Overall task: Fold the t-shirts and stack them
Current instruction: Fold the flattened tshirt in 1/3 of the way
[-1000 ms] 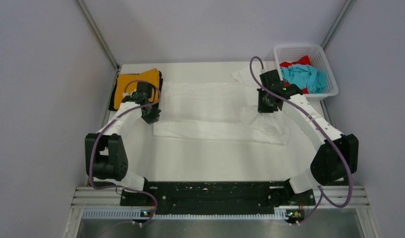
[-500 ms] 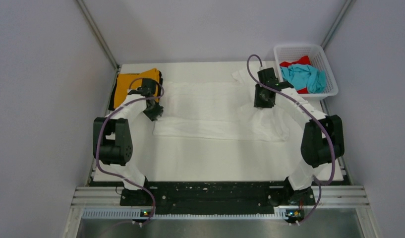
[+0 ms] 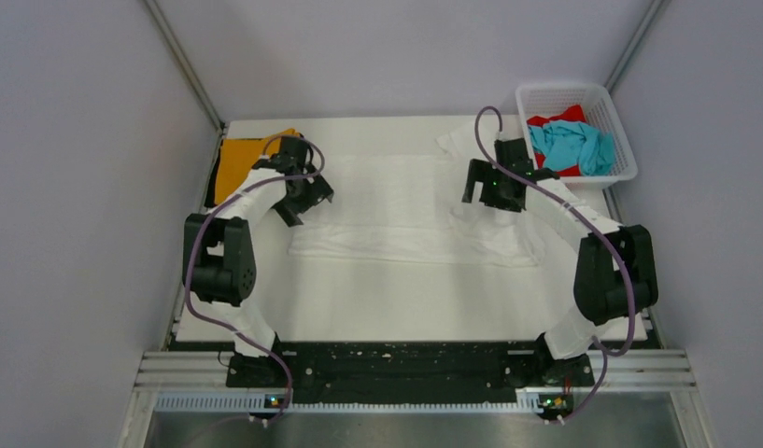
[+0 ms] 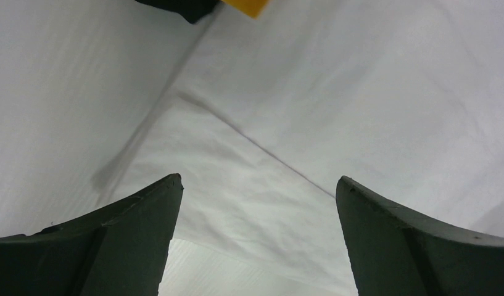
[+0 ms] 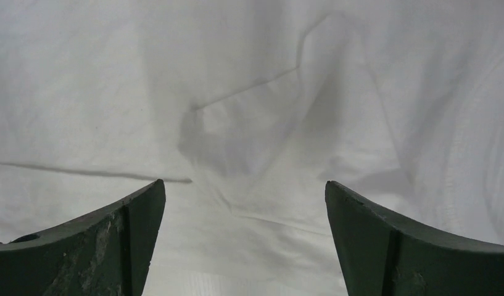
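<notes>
Looking down on the white t-shirt lying spread in flat layers across the far middle of the table, white on white, so making its edges hard to follow. Hanging the left gripper over the left end of this shirt, fingers standing wide apart and gripping nothing, with only smooth cloth and one sharp fold line showing between them in the left wrist view. Hanging the right gripper over the right end, beside the bunched sleeve, fingers also spread wide and empty, with wrinkled cloth and soft shadows below. Not touching the cloth but floating above it: true for either gripper. Finding the orange t-shirt folded at the far left corner, partly hidden behind the left arm, resting on the black t-shirt, with only a thin dark edge of that one peeking out. Seeing the teal t-shirt crumpled in the basket at the far right, covering most of the red t-shirt under it.
</notes>
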